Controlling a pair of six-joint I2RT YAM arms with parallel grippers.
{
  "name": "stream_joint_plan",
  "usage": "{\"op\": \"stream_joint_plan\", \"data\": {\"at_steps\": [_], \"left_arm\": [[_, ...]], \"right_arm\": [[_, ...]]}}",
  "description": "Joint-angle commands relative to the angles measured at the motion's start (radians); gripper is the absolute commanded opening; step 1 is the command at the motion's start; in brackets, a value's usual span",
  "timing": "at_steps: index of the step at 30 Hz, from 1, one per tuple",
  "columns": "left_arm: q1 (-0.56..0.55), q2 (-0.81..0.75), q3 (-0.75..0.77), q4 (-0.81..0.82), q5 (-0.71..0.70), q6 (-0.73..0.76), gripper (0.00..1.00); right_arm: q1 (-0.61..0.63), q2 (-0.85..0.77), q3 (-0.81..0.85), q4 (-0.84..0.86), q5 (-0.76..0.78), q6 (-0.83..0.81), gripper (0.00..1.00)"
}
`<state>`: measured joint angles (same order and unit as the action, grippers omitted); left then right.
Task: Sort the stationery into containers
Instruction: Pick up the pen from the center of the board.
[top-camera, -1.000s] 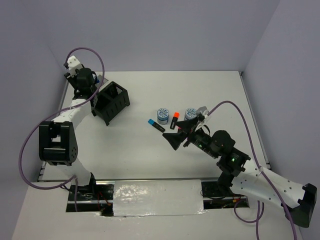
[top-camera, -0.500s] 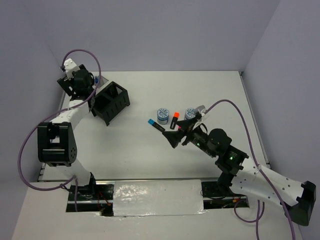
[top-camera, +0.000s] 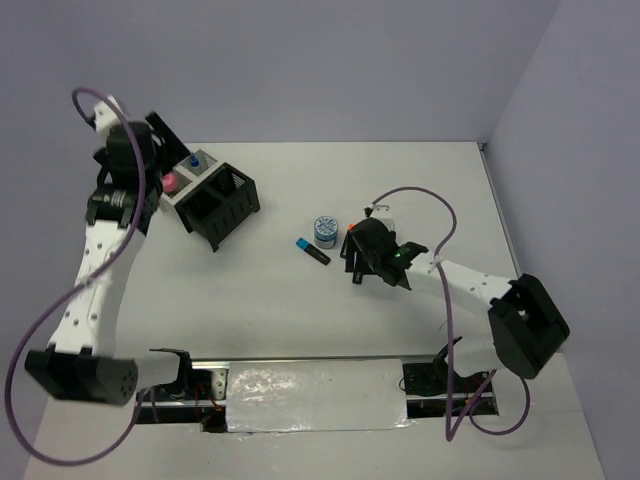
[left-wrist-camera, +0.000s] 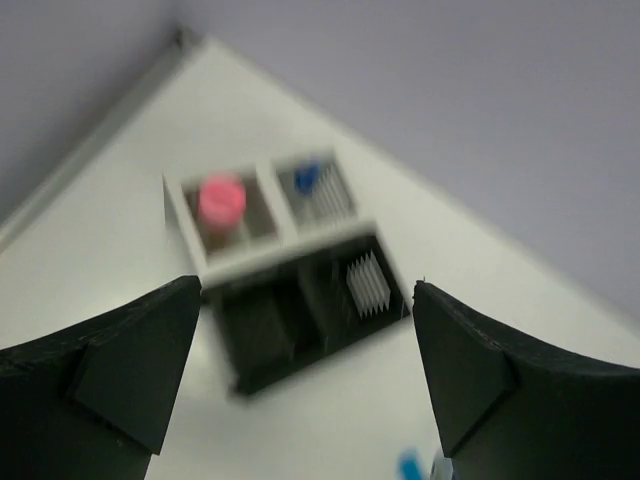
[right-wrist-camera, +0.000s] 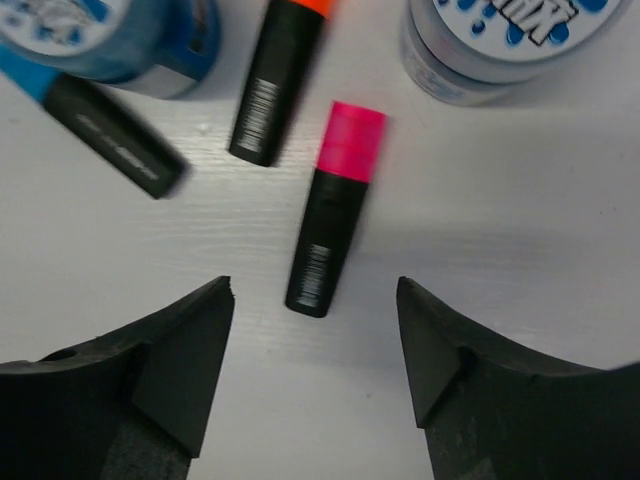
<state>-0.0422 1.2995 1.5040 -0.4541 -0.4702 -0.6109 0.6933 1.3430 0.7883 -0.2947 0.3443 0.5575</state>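
white table (top-camera: 280, 310), pale lilac-grey walls (top-camera: 350, 60). left gripper (left-wrist-camera: 305, 290) wide open, empty, above the black organiser (top-camera: 225, 208) near the far left corner. right gripper (right-wrist-camera: 312, 290) open astride the pink-capped marker (right-wrist-camera: 335, 205) mid-table, not touching it.

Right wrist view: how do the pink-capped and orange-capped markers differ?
The pink-capped marker has a pink cap, the orange-capped marker an orange one. The pink one lies in line with the gap of the open right gripper and shows whole; the orange one lies farther off, to the side, its cap cut by the frame. Both have black bodies, lie flat and run roughly parallel.
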Motion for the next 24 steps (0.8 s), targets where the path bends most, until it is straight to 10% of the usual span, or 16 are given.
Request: {"op": "stream_joint_plan", "data": {"at_steps": [1,11,24], "left_arm": [[-0.07,-0.17,-0.238,-0.181,0.133,0.025,0.99],[-0.076,-0.358,-0.479,-0.233,0.071,0.192,0.99],[-0.074,-0.353,-0.516,-0.173,0.28,0.209,0.99]], "right_arm": [[-0.029,0.065,0.072,-0.049,0.049,0.033,0.72],[-0.047,0.32,0.175,-0.023,-0.005,0.021,0.63],[-0.035,0.258,0.066,0.006,-0.039,0.084,0.0]]}}
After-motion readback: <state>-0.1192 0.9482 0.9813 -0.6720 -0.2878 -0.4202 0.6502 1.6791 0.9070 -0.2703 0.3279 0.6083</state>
